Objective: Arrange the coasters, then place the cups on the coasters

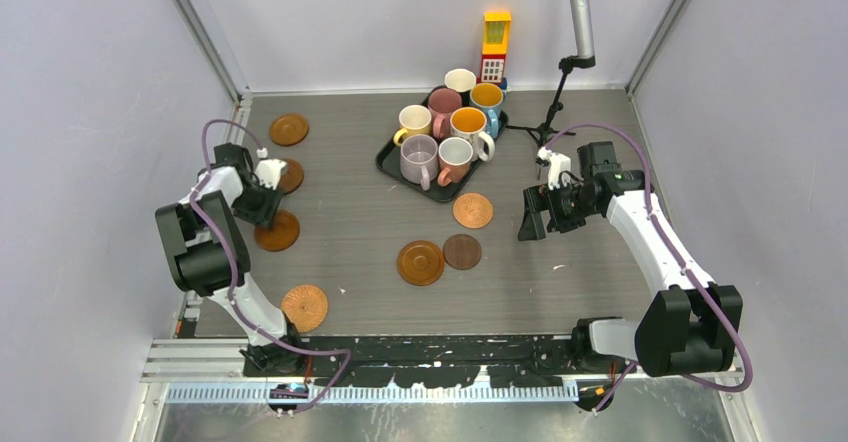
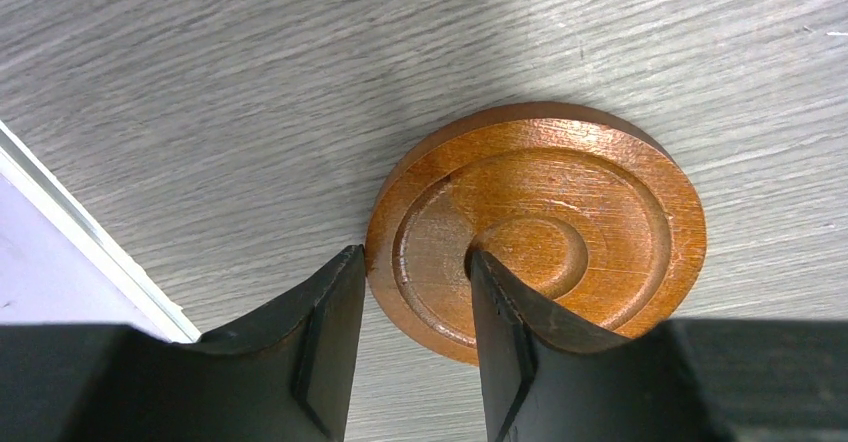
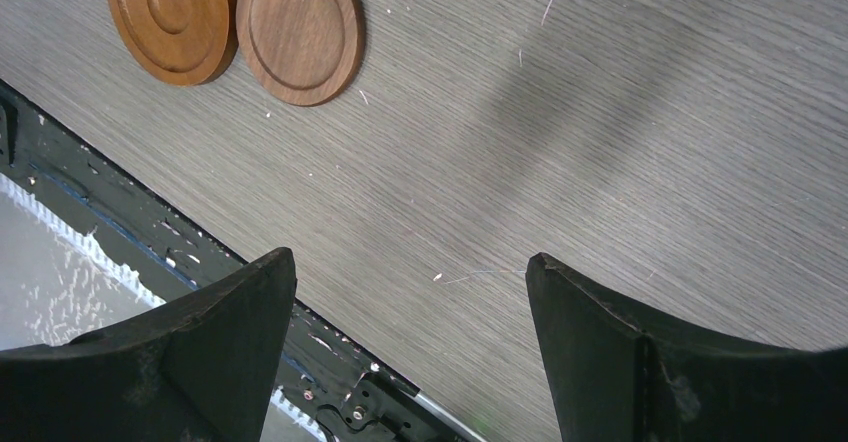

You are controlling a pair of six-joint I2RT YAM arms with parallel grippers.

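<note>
Coasters (image 1: 305, 307): seven lie on the table (image 1: 350, 202); none carries a cup; arranging looks only part done
Left side: four coasters run from the far end to the near edge; they are spaced unevenly; one sits under the left arm
Left gripper (image 2: 412, 267): narrowed onto the ringed coaster (image 2: 560, 197); one finger is outside its rim, the other on its grooved face; it reads as a pinch; whether the disc is off the table I cannot tell
Middle: a ringed orange disc (image 1: 421, 262) and a darker disc (image 1: 462, 251) lie just beside each other; a third (image 1: 473, 210) lies near the tray's near corner
Tray (image 1: 450, 193): black; far centre; it holds all seven cups (image 1: 419, 157), upright and packed close; two have orange insides
Cup step: not begun, by my judgement; every cup has yet to leave the tray
Right gripper (image 3: 408, 262): spread wide; holding nothing; above bare table to the right of the middle discs
Left to do: set the seven coasters in order; then put one cup on each
</note>
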